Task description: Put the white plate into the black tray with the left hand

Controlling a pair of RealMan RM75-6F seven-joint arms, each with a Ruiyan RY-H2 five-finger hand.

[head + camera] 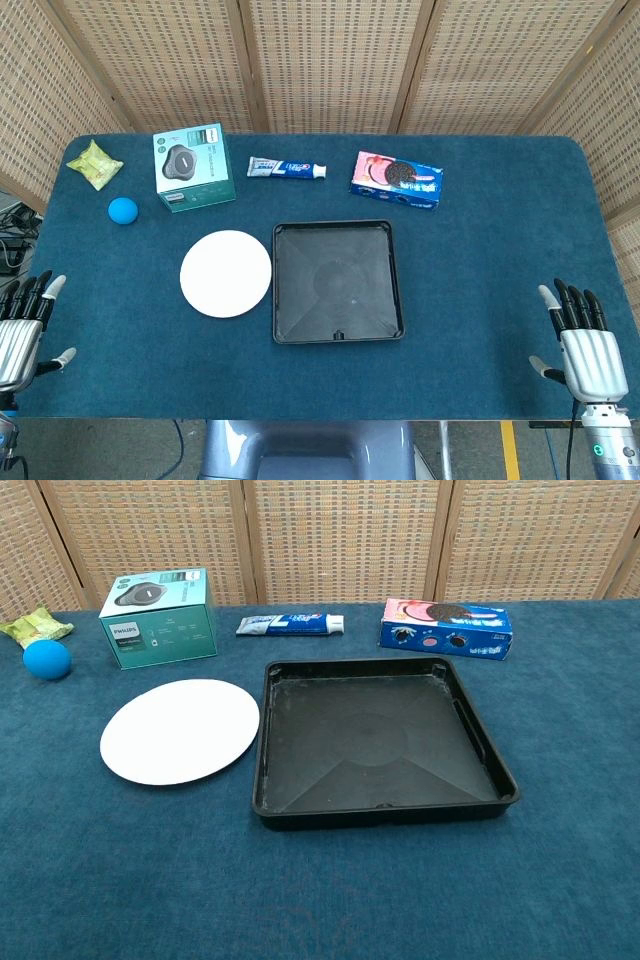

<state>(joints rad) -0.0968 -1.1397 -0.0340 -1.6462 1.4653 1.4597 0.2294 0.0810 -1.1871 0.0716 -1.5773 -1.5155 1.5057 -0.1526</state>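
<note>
Left hand (22, 325) is waiting at the near left table edge, fingers spread, holding nothing, well apart from the white plate (226, 273). That plate is lying flat on the blue cloth, just left of the black tray (337, 282), which is sitting empty. Nothing is done yet: reaching, lifting and placing all remain.

My table (480, 250) is dark blue cloth; plate (226, 273) plain white, tray (337, 281) black, ball (123, 210) bright blue. Teal box (193, 166) has white lettering, toothpaste tube (287, 168) blue-white, cookie box (396, 180) blue with pink and dark cookies, packet (94, 164) yellow-green. My hands (590, 350) silver-grey with black fingers (572, 302), screen (330, 60) tan woven.
</note>
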